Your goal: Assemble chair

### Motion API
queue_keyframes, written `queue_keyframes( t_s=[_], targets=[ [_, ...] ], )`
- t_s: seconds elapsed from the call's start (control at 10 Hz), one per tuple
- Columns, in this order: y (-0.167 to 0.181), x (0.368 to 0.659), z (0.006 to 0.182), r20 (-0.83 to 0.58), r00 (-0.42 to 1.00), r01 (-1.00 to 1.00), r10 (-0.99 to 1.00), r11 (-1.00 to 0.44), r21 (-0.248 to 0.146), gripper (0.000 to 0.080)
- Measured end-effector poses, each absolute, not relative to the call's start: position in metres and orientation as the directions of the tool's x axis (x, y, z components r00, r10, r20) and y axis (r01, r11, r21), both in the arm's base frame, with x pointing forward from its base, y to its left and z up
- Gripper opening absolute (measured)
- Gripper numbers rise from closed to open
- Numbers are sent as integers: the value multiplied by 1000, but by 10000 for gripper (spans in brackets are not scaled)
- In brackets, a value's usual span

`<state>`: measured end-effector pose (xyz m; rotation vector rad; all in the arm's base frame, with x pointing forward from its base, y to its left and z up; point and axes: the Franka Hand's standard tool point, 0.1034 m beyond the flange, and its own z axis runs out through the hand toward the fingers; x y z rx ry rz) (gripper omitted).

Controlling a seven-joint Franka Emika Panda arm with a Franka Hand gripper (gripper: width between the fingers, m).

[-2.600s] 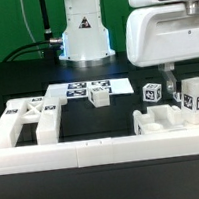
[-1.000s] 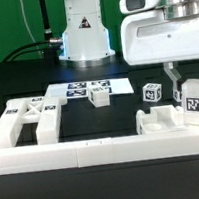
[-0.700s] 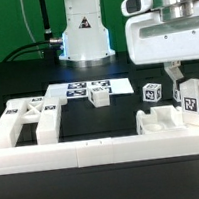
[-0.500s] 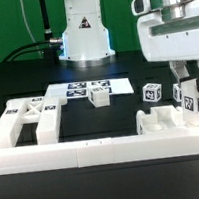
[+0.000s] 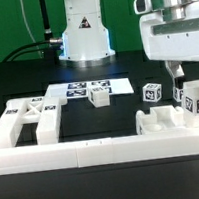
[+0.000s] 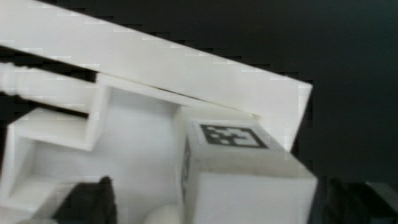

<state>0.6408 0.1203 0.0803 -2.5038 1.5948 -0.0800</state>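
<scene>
Exterior view's right: the gripper stands spread astride the upright tagged block on a white chair piece. Placing looks done; next, stay down and close on the block again.

White plastic chair pieces lay spread on the black desk: a flat cross-braced panel at the exterior view's left, a small block near the middle, a tagged cube further right. At the far right, a tagged block stood upright, touching a low white piece.
</scene>
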Motion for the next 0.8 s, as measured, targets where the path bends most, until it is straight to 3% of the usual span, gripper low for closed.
queue_keyframes(
  t_s=[0.1, 0.4, 0.8],
  targets=[
    [120, 640, 80, -35, 488, -862, -872, -476, -175, 636],
    [120, 640, 79, -1, 643, -754, -766, -633, -178, 648],
    [124, 642, 77, 58, 925, -369, -375, -925, -90, 648]
  ],
)
